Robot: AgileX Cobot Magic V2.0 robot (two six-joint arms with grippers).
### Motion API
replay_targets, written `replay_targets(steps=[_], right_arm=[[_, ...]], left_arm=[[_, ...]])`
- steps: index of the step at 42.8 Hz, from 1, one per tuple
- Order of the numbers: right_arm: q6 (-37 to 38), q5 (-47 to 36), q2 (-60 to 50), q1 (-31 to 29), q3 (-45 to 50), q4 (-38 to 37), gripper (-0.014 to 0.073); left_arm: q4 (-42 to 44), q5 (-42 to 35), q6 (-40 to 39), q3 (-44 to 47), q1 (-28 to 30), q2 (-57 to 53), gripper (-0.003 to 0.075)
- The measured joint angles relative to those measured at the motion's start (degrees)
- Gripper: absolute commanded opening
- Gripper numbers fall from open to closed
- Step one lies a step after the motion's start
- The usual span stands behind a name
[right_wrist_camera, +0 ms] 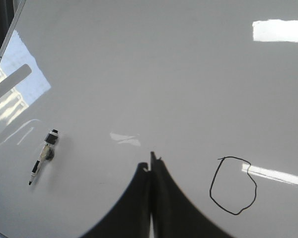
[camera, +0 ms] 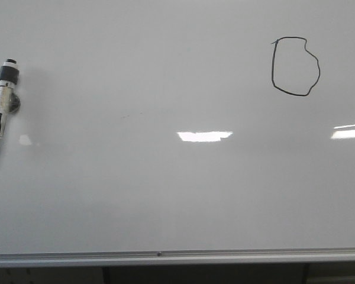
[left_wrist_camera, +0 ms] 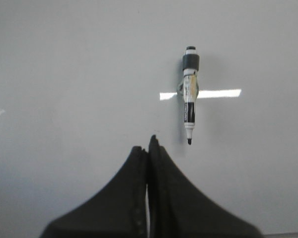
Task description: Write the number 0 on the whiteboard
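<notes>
The whiteboard [camera: 165, 195] fills the front view, glossy and pale grey. A thin black number 0 [camera: 295, 65], a lopsided closed loop, is drawn at its upper right; it also shows in the right wrist view as the number 0 [right_wrist_camera: 233, 185]. A white marker [camera: 3, 105] with a black cap end lies at the far left, its black tip toward the near edge. My left gripper [left_wrist_camera: 148, 145] is shut and empty, a little short of the marker [left_wrist_camera: 190, 96]. Shut and empty too, my right gripper [right_wrist_camera: 151, 162] hangs between the marker [right_wrist_camera: 43, 156] and the loop.
A silver aluminium rail [camera: 165, 257] runs along the board's near edge. Bright rectangular light reflections [camera: 204, 136] lie on the board's middle and right. Neither arm shows in the front view.
</notes>
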Motion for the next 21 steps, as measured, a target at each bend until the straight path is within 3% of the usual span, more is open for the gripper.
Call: replay_targets(steps=[21], right_arm=[[0.00, 0.00, 0.00, 0.00, 0.00, 0.00, -0.0068]], left_arm=[[0.75, -2.62, -2.50, 0.00, 0.00, 0.00, -0.0020]])
